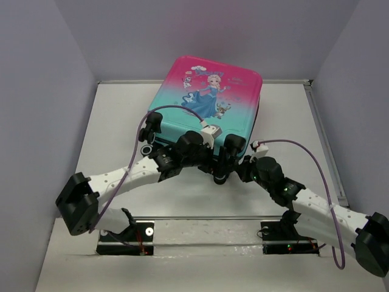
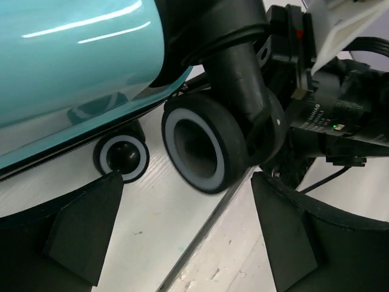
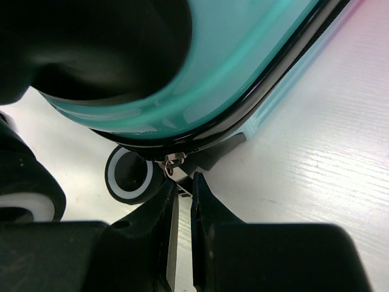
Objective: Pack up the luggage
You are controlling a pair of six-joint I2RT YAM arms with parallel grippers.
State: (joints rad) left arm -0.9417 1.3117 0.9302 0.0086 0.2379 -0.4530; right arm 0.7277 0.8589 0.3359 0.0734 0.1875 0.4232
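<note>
The luggage [image 1: 209, 97], a pink-to-teal suitcase with a princess print, lies flat and closed on the table, wheels toward me. My left gripper [image 1: 231, 149] is at its near edge, open and empty [image 2: 188, 237], with a black wheel [image 2: 194, 143] just ahead of the spread fingers. My right gripper [image 1: 220, 175] is below the same edge. In the right wrist view it [image 3: 184, 188] is shut on the metal zipper pull [image 3: 174, 163], which hangs from the black zipper seam beside another wheel [image 3: 129, 176]. The teal shell [image 3: 243, 55] fills the view above.
The white table [image 1: 121, 121] has grey walls on three sides and a raised rail [image 1: 325, 140] on the right. A second wheel [image 1: 146, 149] sticks out at the suitcase's near left corner. Purple cables loop over both arms.
</note>
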